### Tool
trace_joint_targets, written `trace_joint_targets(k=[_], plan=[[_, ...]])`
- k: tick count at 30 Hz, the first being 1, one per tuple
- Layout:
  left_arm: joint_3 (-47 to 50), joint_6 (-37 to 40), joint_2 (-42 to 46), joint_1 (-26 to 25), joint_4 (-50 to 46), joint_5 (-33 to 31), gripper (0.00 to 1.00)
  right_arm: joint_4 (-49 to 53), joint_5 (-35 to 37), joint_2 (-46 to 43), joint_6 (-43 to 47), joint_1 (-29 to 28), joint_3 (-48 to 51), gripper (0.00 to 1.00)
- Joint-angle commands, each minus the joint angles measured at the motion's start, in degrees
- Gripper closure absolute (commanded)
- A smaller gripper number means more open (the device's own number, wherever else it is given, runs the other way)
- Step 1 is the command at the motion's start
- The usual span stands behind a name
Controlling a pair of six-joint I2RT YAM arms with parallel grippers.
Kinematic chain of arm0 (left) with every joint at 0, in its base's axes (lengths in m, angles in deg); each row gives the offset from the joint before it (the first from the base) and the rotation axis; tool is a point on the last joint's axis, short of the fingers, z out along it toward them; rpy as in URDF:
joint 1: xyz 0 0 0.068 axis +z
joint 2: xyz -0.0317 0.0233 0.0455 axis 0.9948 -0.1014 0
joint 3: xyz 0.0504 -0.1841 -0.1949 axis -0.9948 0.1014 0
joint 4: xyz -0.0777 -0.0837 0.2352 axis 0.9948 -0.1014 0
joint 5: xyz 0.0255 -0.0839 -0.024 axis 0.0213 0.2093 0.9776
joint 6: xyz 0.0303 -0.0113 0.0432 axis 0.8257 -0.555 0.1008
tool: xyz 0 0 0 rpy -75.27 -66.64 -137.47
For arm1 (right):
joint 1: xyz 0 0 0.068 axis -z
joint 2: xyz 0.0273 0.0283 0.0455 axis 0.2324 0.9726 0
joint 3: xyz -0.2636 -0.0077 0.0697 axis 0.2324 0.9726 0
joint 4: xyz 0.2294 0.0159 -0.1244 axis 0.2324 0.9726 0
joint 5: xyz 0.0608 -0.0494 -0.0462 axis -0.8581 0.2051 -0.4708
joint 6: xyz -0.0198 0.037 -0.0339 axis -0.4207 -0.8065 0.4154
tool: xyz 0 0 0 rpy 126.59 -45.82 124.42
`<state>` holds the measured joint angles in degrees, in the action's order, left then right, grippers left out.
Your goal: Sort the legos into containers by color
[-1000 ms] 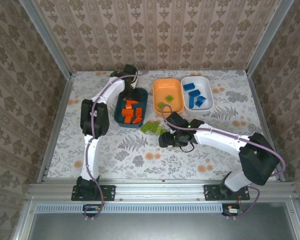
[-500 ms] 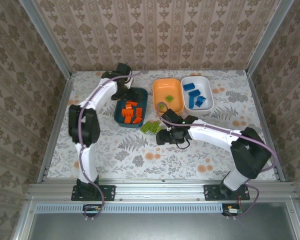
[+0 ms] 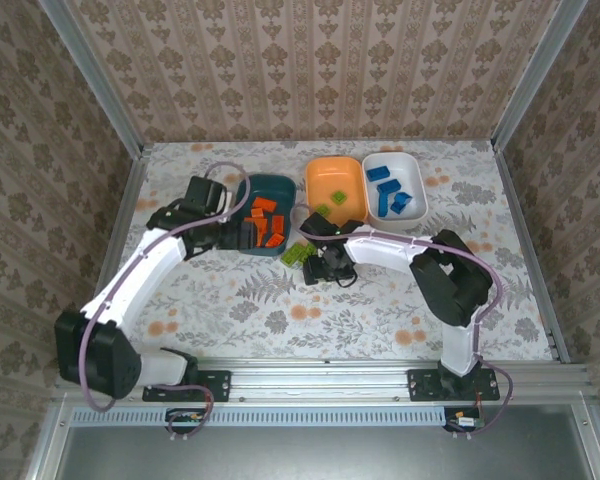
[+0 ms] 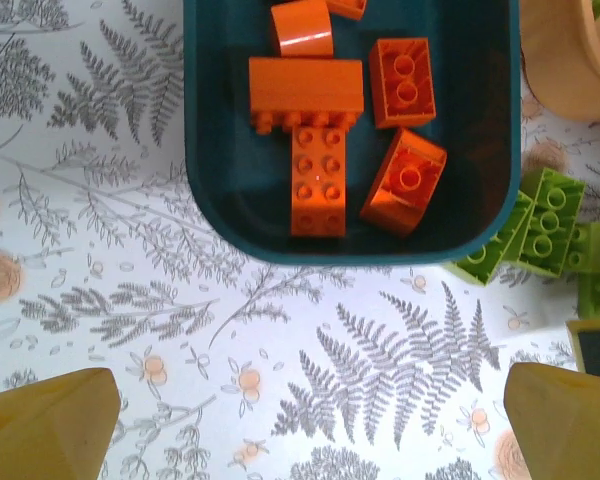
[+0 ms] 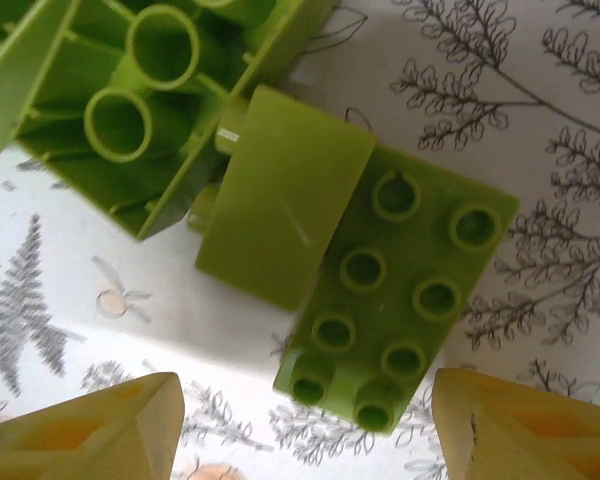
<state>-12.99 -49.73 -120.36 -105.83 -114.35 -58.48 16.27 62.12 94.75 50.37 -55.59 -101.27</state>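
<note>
The left pincer (image 4: 306, 432) hangs above the tabletop (image 3: 230, 300), just at the near edge of the teal bin (image 3: 283, 188). Its two yellow fingertips (image 4: 50, 425) stand wide apart and nothing is between them. In the teal bin lie the orange bricks (image 4: 318, 180), several of them, some with the studs up and some turned on the side.

The right pincer (image 5: 302, 425) is low over a little group of green bricks (image 3: 298, 253) that lie on the tabletop between the teal bin and the orange bin (image 3: 332, 170), on the near side of both. The jaws are open at a middle width. In the right wrist view one green brick with the studs up reaches down into the gap between the two fingertips, and the fingers do not touch it. Beside it are a smooth green piece and another green brick lying upside down.

The orange bin holds two green bricks. The white bin (image 3: 412, 172), touching the orange bin on its right, holds the blue bricks (image 3: 388, 190).
</note>
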Motion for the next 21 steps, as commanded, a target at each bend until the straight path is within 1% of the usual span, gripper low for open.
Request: trace_joint_targets(k=[1,5,10,13,16,19,21], plan=[[1.54,-2.40,5.04,0.15,0.34,0.50,0.00,3.62,4.17,2.39,1.20,0.24,-2.59,0.33],[3.13,-2.34,8.27,0.19,0.59,-0.39,0.00,5.14,6.81,4.72,1.66,0.34,-4.23,0.36],[4.10,-2.30,8.63,0.15,0.82,-0.43,0.00,5.58,8.49,4.86,1.90,0.70,-3.48,0.44],[5.04,-2.79,8.88,0.19,1.82,-0.11,0.00,4.99,8.40,3.54,1.84,1.18,-1.83,0.50],[5.39,-3.02,8.99,0.12,2.66,0.56,0.00,4.76,8.53,1.90,1.56,1.63,-0.20,0.51],[5.61,-3.23,8.80,0.13,2.89,0.82,0.00,4.15,8.56,0.06,1.20,1.90,1.62,0.56],[5.73,-3.35,8.70,0.16,3.19,1.14,0.00,3.74,8.48,-0.96,1.11,2.15,2.74,0.57]])
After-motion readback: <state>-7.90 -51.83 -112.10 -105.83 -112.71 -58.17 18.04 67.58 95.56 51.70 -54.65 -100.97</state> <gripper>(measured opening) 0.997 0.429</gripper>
